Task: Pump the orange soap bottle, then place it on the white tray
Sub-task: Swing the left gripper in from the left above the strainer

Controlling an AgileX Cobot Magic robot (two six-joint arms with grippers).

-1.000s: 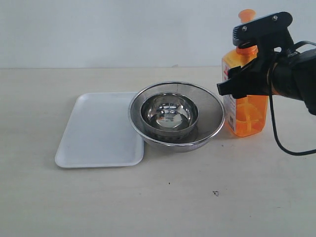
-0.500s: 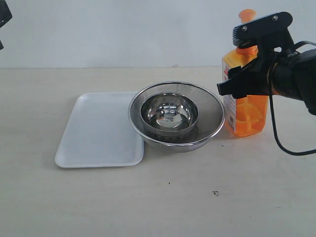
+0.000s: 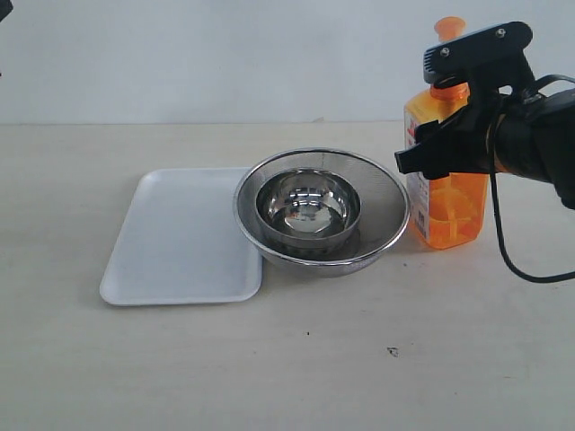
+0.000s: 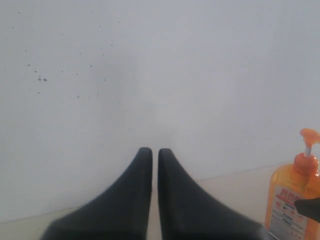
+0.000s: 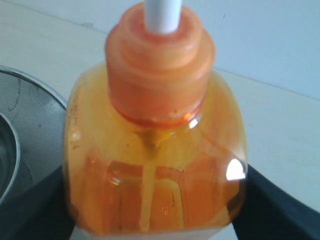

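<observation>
The mesh bowl [image 3: 382, 215] sits mid-table with a smaller steel bowl [image 3: 308, 208] nested inside it, and its rim laps over the right edge of the white tray [image 3: 175, 238], which lies flat on the table [image 3: 296, 368] to its left. Your soap bottle [image 3: 449, 211] is not on that tray. It stands upright on the table just right of the mesh bowl, close to its rim. It is translucent orange, and the right wrist view shows the dip tube running down inside. The pump head [image 3: 448, 27] sits raised on its white stem.

Your right gripper [image 3: 429, 153] comes in from the right at the bottle's label height. Its dark fingers [image 5: 280, 210] lie against both sides of the body, clasping it at a fairly wide spread.

Your left gripper [image 4: 150, 160] is raised at the far left, well away from the bottle. Its fingers [image 4: 135, 200] are nearly together with only a thin slit between them, and they hold nothing.
</observation>
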